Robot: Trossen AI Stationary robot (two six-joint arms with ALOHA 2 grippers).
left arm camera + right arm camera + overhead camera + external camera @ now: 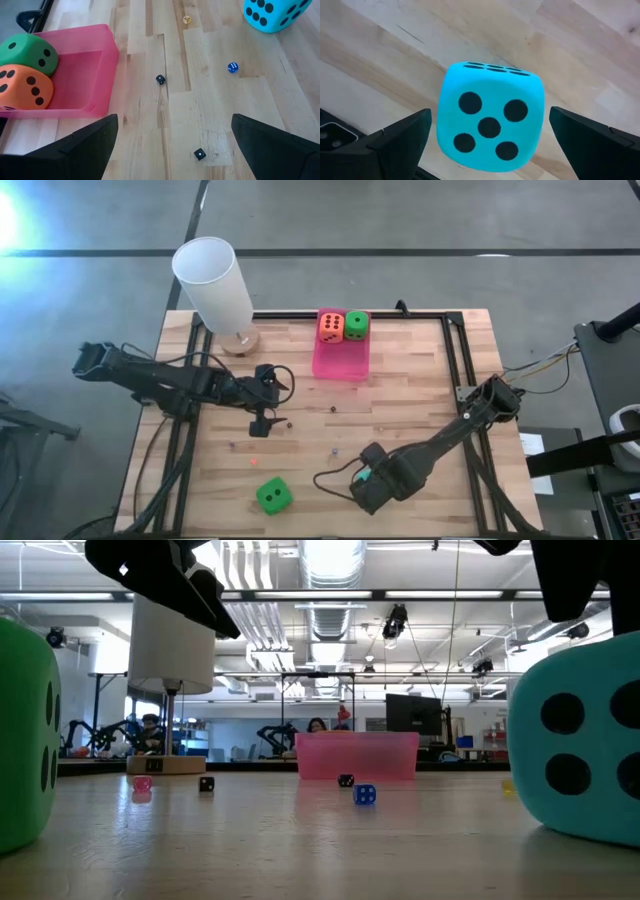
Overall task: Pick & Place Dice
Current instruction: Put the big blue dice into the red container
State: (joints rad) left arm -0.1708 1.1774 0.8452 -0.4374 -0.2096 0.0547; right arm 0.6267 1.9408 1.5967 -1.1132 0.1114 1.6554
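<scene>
**Dice positions, both grippers open**

The pink bin (340,360) is taken as landmark. An orange die (331,327) and a green die (357,325) are seen inside it. The left gripper (262,423), jaws spread and empty, is held beside the bin. Well apart from the bin, the right gripper (487,150) is held wide open above the teal die (490,122). A second green die (273,496) lies far from the bin.

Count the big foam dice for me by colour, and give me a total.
Green dice: 2, one in the pink bin at, one on the table at
Orange-red die: 1, in the bin
Teal die: 1, on the table below the right gripper
Total: 4
</scene>
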